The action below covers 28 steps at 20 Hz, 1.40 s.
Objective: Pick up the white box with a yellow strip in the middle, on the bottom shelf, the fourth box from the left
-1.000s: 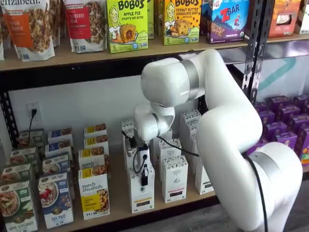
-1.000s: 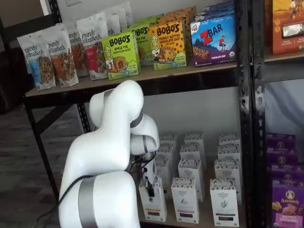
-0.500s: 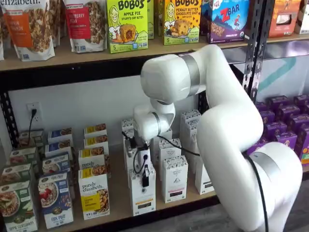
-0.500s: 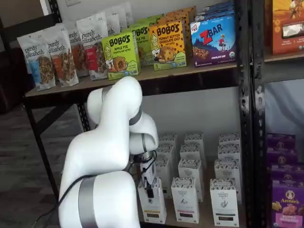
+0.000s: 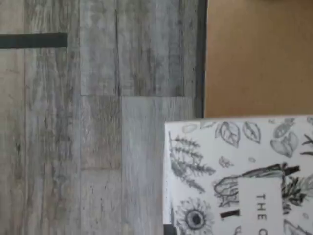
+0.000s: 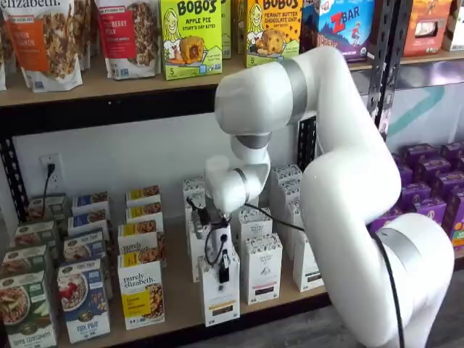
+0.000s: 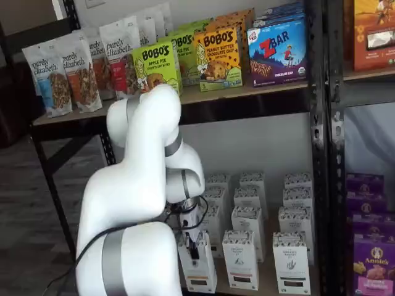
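One tall narrow carton, the white box point(image 6: 220, 297), sits at the front edge of the bottom shelf point(image 6: 177, 293), upright. Fingers point(image 6: 223, 270) are clamped on its top. Light, stiff cardboard, crushable and top-heavy; grip flat sides near the top.

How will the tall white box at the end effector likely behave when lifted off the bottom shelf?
The white box is tall and narrow on a small base, so it probably tips easily if nudged. Its flat carton faces look stiff, likely firm under the end effector. Neighbouring boxes stand close, so a sideways swing might knock them.
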Each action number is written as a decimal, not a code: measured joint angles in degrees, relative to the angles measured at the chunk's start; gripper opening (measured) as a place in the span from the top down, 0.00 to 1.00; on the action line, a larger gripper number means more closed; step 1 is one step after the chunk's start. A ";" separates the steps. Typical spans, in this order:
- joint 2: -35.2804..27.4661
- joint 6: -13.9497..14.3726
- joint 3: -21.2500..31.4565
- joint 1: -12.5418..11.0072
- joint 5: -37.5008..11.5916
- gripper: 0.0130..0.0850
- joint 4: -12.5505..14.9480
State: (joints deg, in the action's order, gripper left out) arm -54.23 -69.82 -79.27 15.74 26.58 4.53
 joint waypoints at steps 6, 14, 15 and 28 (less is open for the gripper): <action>5.47 1.94 7.17 0.42 -0.90 0.56 1.62; 14.63 6.67 18.30 1.94 -1.95 0.56 5.03; 15.69 7.11 19.54 2.18 -1.93 0.56 5.23; 29.08 3.68 31.24 5.41 -0.53 0.56 -1.99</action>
State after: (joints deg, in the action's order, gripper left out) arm -25.14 -66.14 -48.03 21.15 26.05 2.55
